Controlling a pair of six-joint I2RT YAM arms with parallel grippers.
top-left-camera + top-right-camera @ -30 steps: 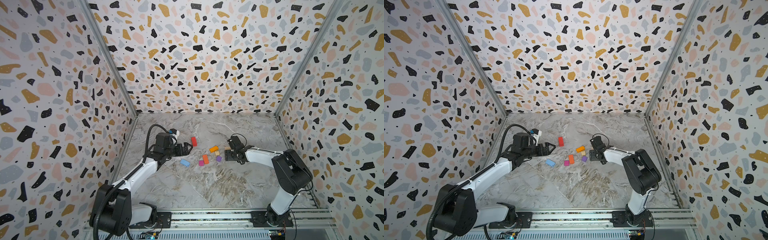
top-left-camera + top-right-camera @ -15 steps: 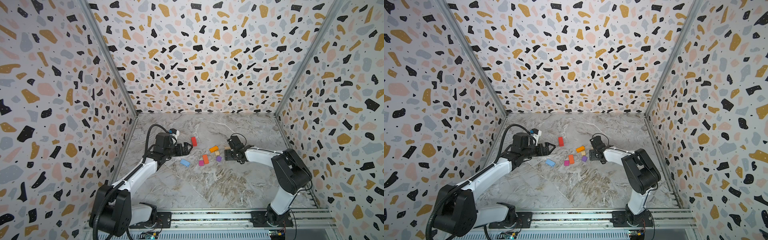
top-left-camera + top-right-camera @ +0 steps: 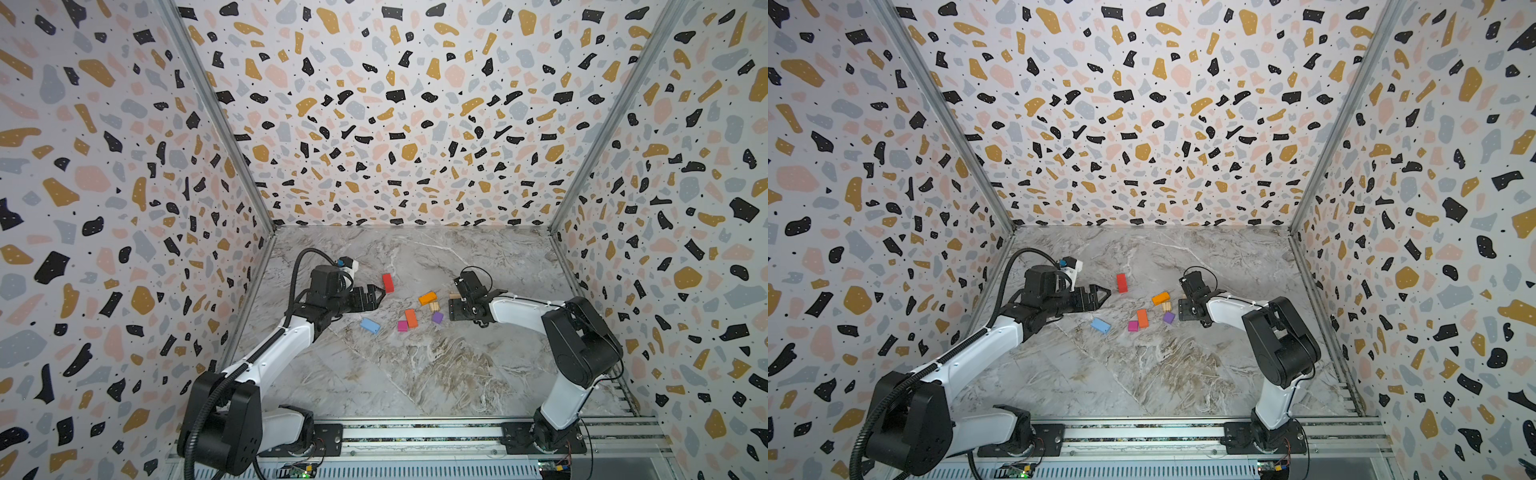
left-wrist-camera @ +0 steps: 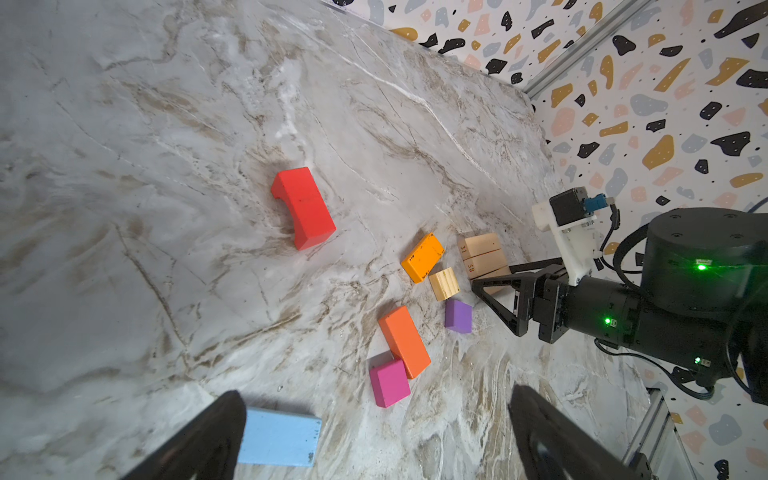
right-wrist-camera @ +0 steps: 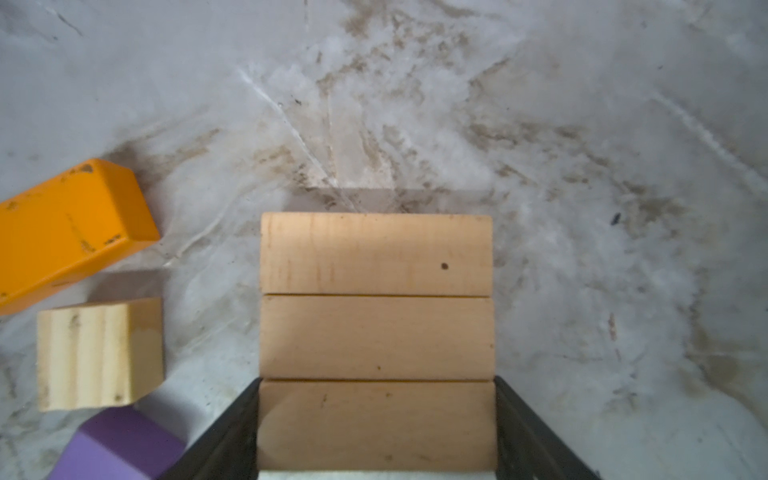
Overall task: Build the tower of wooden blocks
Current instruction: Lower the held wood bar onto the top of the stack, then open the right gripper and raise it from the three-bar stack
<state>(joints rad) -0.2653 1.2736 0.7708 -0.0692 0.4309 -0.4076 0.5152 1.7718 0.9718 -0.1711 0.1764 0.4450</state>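
Note:
Three tan bars (image 5: 376,336) lie side by side on the marble floor. My right gripper (image 5: 377,384) is shut on the nearest bar, one finger against each end. Beside them sit a tan cube (image 5: 97,353), a purple cube (image 5: 116,444) and a yellow-orange block (image 5: 70,228). Further left lie an orange block (image 3: 411,318), a magenta cube (image 3: 402,326), a light blue block (image 3: 370,325) and a red arch block (image 3: 387,282). My left gripper (image 3: 380,293) hovers open and empty just left of the red block. No stacked tower shows.
Patterned walls (image 3: 395,124) enclose the marble floor (image 3: 415,374) on three sides. A metal rail (image 3: 415,434) carrying both arm bases runs along the front edge. The right arm (image 3: 519,309) lies low across the floor from the right.

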